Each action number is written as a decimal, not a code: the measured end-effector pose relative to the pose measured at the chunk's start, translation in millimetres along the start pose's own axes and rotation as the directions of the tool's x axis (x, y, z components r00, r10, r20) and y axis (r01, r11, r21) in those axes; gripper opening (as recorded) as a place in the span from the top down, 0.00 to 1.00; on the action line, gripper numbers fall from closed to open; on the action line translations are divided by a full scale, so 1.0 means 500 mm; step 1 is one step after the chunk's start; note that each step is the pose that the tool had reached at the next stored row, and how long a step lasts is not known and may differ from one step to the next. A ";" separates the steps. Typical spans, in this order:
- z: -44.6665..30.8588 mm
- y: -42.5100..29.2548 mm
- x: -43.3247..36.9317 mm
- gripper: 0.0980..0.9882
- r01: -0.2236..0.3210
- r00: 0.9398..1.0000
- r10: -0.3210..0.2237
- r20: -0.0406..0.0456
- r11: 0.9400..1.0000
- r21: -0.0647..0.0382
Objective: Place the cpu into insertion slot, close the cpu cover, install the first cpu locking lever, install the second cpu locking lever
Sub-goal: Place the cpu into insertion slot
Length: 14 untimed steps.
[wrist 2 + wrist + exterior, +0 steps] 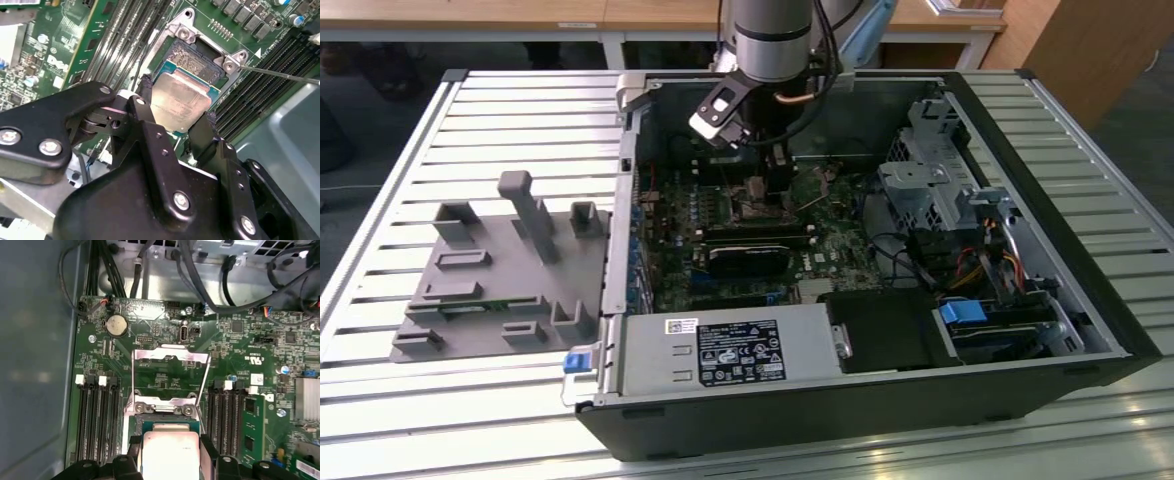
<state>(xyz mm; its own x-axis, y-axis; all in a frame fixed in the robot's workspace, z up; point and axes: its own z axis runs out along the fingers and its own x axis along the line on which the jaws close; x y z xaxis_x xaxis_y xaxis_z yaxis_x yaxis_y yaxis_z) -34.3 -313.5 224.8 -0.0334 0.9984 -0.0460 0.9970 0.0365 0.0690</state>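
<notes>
The cpu [182, 97] is a pale silver square chip gripped on two opposite edges by my black fingers [145, 97]. My gripper [176, 107] is shut on it right above the insertion slot [195, 52], whose dark centre and silver rim show past the chip. I cannot tell whether the chip touches the socket. In the first wrist view the cpu [170, 455] sits below the cpu cover [170, 356], a silver frame swung up and open from its hinge. A thin lever rod [280, 75] stands out beside the socket. In the exterior view the gripper [767, 170] reaches down into the open computer case [1107, 320].
Black memory slots [97, 420] flank the socket on both sides. A black card [747, 255] lies across the board nearer the power supply [720, 350]. Cables and a drive cage [927, 185] fill the exterior view's right. A grey fixture [494, 270] sits outside the case.
</notes>
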 end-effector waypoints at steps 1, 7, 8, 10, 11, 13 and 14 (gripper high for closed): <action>0.003 0.000 0.001 0.50 0.000 1.000 0.000 0.000 1.000 0.000; 0.014 -0.004 0.002 0.50 -0.001 1.000 0.001 0.000 1.000 0.000; 0.016 -0.006 0.003 0.50 -0.001 1.000 0.001 0.000 1.000 0.000; 0.020 -0.012 0.003 0.50 -0.001 1.000 0.001 0.000 1.000 0.000; 0.022 -0.013 0.004 0.50 -0.002 1.000 0.002 0.000 1.000 0.000; 0.027 -0.013 0.005 0.50 -0.004 1.000 0.004 0.000 1.000 0.000; 0.030 -0.013 0.005 0.50 -0.004 1.000 0.004 0.000 1.000 0.000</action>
<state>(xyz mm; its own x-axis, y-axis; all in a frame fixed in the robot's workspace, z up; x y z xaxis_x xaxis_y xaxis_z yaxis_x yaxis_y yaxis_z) -40.0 -312.0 209.5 -0.0289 0.9985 -0.0461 0.9971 0.0321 0.0692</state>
